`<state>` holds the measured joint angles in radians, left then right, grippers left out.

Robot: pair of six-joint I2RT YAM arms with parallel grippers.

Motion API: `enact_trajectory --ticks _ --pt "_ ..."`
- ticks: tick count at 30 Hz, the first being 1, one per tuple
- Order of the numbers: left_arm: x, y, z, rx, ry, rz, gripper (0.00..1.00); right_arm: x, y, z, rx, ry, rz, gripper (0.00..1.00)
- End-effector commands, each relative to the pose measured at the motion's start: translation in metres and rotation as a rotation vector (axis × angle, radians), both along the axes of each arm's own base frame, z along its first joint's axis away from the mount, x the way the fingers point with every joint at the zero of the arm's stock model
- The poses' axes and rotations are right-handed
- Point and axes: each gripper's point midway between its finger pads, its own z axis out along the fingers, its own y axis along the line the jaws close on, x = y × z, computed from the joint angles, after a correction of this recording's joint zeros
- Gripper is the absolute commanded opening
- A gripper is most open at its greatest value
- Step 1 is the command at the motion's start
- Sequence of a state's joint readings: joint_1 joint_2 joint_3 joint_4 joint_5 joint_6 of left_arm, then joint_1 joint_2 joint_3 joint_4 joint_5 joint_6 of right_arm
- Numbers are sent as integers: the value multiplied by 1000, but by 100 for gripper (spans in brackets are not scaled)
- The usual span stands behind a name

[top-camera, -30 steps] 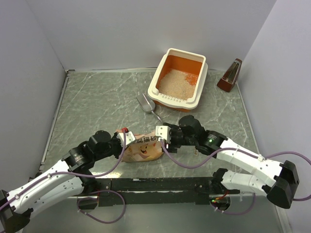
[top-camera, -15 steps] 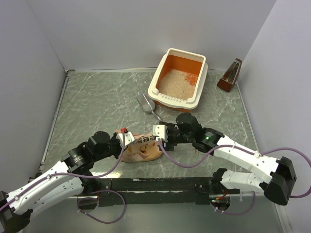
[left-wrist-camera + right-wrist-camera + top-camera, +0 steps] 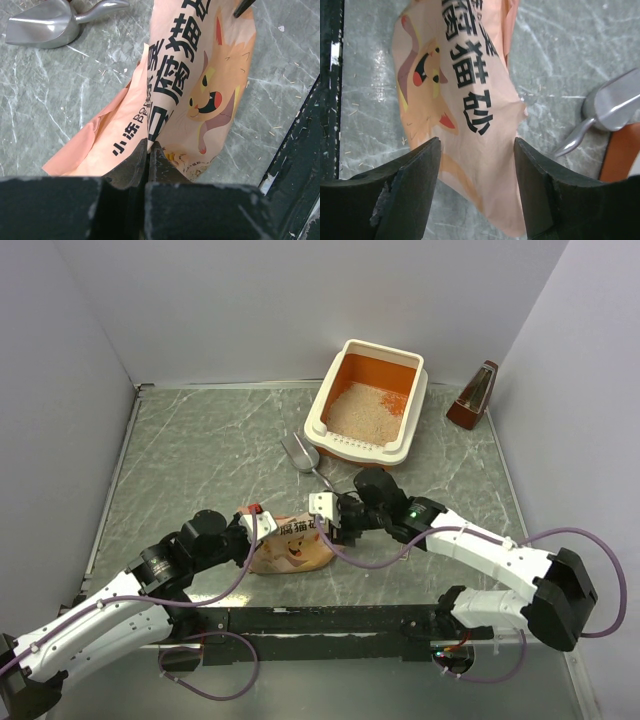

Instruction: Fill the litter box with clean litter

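The litter box [image 3: 318, 418], cream outside and orange inside, stands at the back right with pale beige clean litter [image 3: 352, 412] over part of its floor. A peach-pink cat-print bag [image 3: 292, 546] lies on the table near the arms. My left gripper [image 3: 260, 528] is shut on the bag's left end; in the left wrist view its jaws [image 3: 150, 150] pinch a fold of the bag [image 3: 192, 75]. My right gripper [image 3: 323, 524] is open at the bag's right end. In the right wrist view its fingers [image 3: 477, 142] straddle the bag's corner [image 3: 470, 105].
A grey metal scoop [image 3: 300, 452] lies between the bag and the litter box, handle toward the right arm. A brown pyramid-shaped object [image 3: 473, 397] stands by the right wall. A black rail [image 3: 320, 620] runs along the near edge. Grey walls enclose the table.
My right gripper has moved left onto the bag's right end, and its jaws have narrowed a little. The left gripper and the bag have stayed put.
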<state>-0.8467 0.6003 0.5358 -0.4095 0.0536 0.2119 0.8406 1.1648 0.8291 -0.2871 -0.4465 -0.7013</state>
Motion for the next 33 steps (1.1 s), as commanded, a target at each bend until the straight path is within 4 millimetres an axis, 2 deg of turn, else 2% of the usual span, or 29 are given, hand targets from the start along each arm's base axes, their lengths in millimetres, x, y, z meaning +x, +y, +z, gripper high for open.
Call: enact_trajectory --ticks 1,2,3,5,6,7,8,12,14,16,18,20,21,24,25,27,33 --pt "13 -5 26 -78 -71 39 1 1 1 -6 4 48 40 62" --pt "13 -5 27 -80 -75 40 1 -2 -2 -9 -6 78 50 58" --pt "13 -4 28 -82 -78 41 1 -2 -2 -9 -10 93 55 46" --pt "13 -3 29 -85 -82 44 1 -4 -4 -12 -22 127 62 31" --pt "13 -3 28 -85 -81 46 1 -5 -8 -16 -41 149 56 13" --pt "14 -1 29 -85 -88 55 1 -5 -9 -16 -48 153 53 4" --pt "14 -1 30 -89 -91 57 1 -6 -10 -16 -58 160 50 0" --pt "19 7 29 -72 -104 103 1 -11 -25 -10 -95 193 -4 0" --pt "20 10 29 -65 -109 115 1 -19 -30 -8 -90 220 -10 0" --pt "18 7 31 -74 -113 95 9 -26 -33 -4 -64 226 -9 0" --pt "6 -4 38 -114 -105 9 23 -28 -33 -1 -50 225 -8 0" --pt "-5 -14 44 -145 -99 -76 26 -31 -32 0 -49 237 4 0" --pt "-15 -23 49 -170 -86 -151 33 -31 -31 1 -46 239 7 0" --pt "-24 -35 49 -173 -51 -240 46 -33 -30 2 -30 239 17 0" --pt "-26 -41 42 -157 -20 -266 47 -34 -30 2 -25 243 22 0" --pt "-29 -50 47 -160 -15 -322 49 -36 -27 4 -10 238 34 0" --pt "-12 -70 39 -108 -17 -351 51 -39 -25 7 2 243 57 0"
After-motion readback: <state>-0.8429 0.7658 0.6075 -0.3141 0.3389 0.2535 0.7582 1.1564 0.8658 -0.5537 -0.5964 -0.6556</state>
